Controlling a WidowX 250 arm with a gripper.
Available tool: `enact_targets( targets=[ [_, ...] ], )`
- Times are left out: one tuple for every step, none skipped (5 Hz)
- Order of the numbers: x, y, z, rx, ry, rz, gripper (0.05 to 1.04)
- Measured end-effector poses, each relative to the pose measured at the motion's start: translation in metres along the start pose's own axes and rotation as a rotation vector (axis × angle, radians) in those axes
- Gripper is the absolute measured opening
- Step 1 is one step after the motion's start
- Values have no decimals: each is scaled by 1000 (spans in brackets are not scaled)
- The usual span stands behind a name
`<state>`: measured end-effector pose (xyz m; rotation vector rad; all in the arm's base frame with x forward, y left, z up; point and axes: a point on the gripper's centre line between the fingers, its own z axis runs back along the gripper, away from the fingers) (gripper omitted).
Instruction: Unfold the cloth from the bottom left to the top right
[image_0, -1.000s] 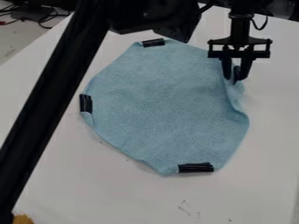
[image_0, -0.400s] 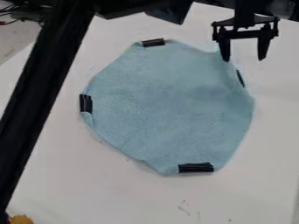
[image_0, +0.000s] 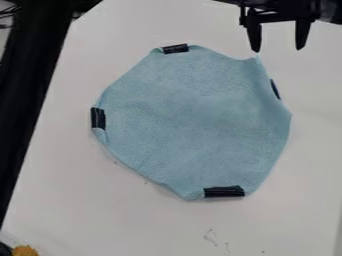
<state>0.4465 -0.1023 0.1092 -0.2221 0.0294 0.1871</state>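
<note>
Your gripper (image_0: 278, 46) is hanging empty, its fingers spread wide, just above the top right edge of the cloth (image_0: 194, 122), which is lying almost fully opened out on the white table (image_0: 167, 227). You are apparently finishing the unfolding, so the next move is calling for backing clear without snagging that corner.

There is no text, label, brand, number or sign which can be read in this view.
</note>
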Motion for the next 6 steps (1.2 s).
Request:
enact_targets(
  targets=[
    [-9, 23, 19, 52, 78, 21, 1000],
    [-19, 49, 14, 69, 148, 17, 1000],
    [-33, 67, 33, 102, 136, 9, 1000],
    [-55, 83, 42, 89, 124, 41, 1000],
    [-88, 105, 46, 91, 126, 107, 1000],
    [-118, 120, 43, 86, 104, 146, 1000]
  ],
)
